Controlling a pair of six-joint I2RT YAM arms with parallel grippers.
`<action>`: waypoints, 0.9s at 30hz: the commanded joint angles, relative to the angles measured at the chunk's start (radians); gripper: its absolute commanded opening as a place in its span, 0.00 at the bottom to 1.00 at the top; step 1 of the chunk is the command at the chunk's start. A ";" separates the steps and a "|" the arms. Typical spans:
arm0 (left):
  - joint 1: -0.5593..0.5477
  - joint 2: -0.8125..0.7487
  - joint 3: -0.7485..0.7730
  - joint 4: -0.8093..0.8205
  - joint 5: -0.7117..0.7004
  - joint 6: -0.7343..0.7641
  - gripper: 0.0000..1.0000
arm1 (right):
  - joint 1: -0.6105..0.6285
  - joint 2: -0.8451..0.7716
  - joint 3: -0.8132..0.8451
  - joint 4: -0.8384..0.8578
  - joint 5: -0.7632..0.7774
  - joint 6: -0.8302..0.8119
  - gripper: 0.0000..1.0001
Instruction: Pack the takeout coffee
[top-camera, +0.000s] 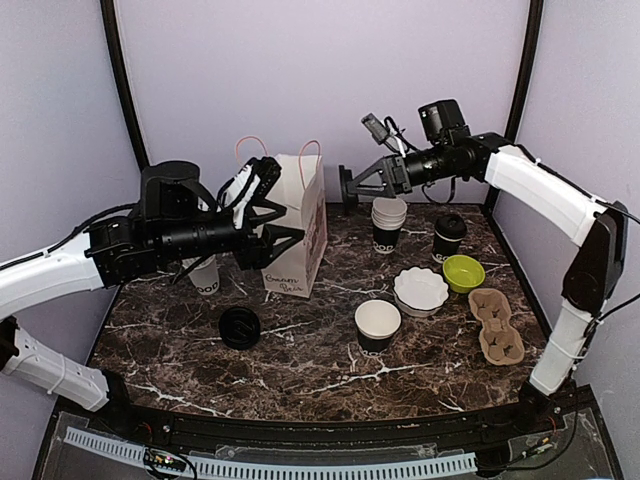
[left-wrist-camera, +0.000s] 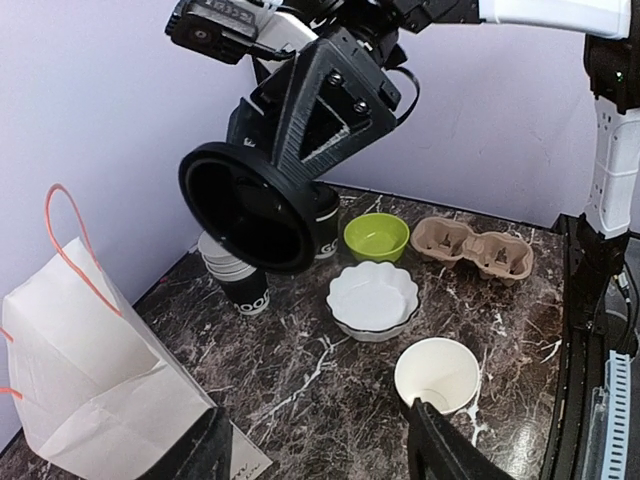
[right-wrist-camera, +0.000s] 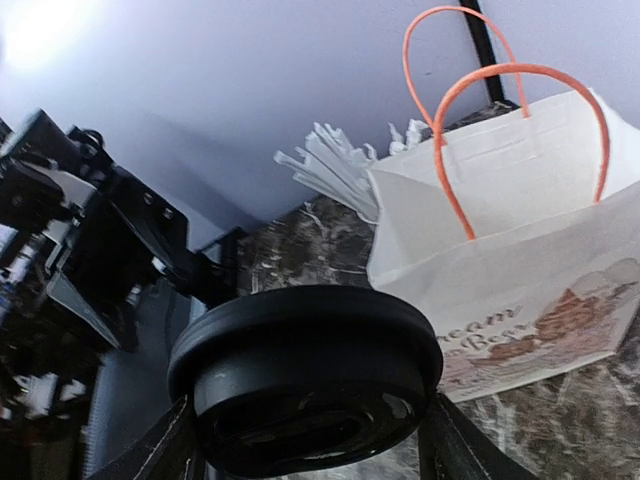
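One takeout coffee (top-camera: 449, 236), a black lidded cup, stands at the back right of the table; in the left wrist view the coffee (left-wrist-camera: 326, 236) is mostly hidden behind a lid. My right gripper (top-camera: 352, 187) hangs above the table beside the white paper bag (top-camera: 300, 228), shut on a loose black lid (right-wrist-camera: 305, 372). That lid (left-wrist-camera: 248, 208) faces the left wrist camera. My left gripper (top-camera: 284, 226) is open and empty against the front of the bag (left-wrist-camera: 90, 390), its fingertips (left-wrist-camera: 445, 455) above the marble.
A stack of lidless cups (top-camera: 388, 224) stands under the right gripper. An open white-lined cup (top-camera: 377, 324), white scalloped bowl (top-camera: 420, 290), green bowl (top-camera: 463, 272) and cardboard cup carrier (top-camera: 497, 325) fill the right half. Another black lid (top-camera: 240, 327) lies front left. White sticks (right-wrist-camera: 330, 165) stand to the left of the bag.
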 joint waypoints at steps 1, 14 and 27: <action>0.000 -0.032 -0.021 -0.032 -0.072 0.037 0.62 | 0.017 -0.029 0.058 -0.446 0.306 -0.463 0.63; 0.000 -0.052 -0.048 -0.040 -0.124 0.051 0.62 | 0.231 -0.107 -0.067 -0.739 0.753 -0.806 0.68; 0.000 -0.072 -0.048 -0.045 -0.135 0.037 0.62 | 0.353 -0.017 -0.069 -0.778 0.885 -0.824 0.69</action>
